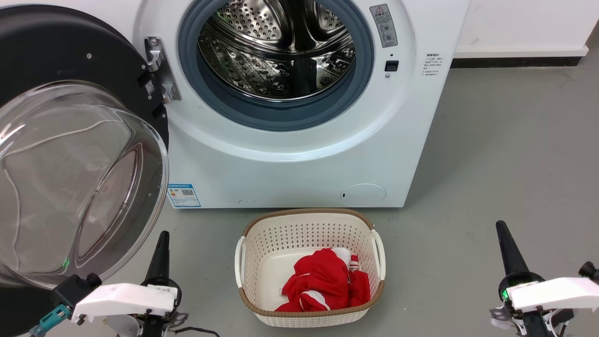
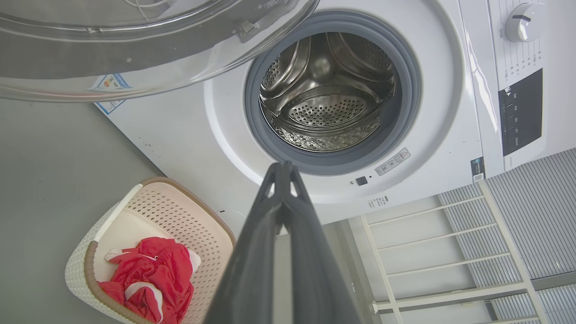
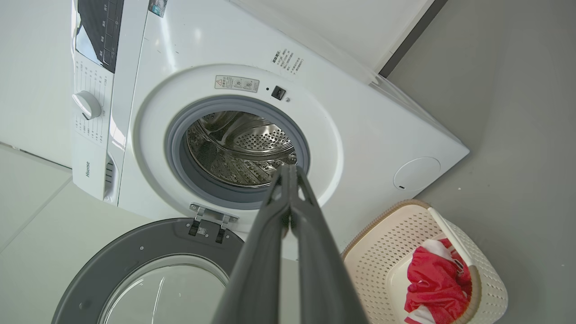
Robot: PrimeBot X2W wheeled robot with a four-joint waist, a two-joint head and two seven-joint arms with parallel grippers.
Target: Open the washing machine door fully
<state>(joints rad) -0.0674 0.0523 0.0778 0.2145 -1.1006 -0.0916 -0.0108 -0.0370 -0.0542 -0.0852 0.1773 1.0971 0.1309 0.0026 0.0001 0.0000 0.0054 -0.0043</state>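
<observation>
The washing machine door (image 1: 70,140) is swung wide open to the left on its metal hinge (image 1: 159,70), its black rim and bulging glass bowl facing outward. It also shows as the glass bowl (image 2: 135,45) and as the grey-rimmed door (image 3: 148,274). The steel drum (image 1: 276,47) lies exposed behind the grey rubber ring. My left gripper (image 1: 163,236) is shut, empty, just below the door's lower edge and apart from it. My right gripper (image 1: 501,227) is shut and empty over the floor at the lower right.
A cream laundry basket (image 1: 309,224) holding a red and white garment (image 1: 323,281) stands on the grey floor before the machine. A small round white flap (image 1: 363,194) sits low on the machine front. A white rack (image 2: 450,252) stands beside the machine.
</observation>
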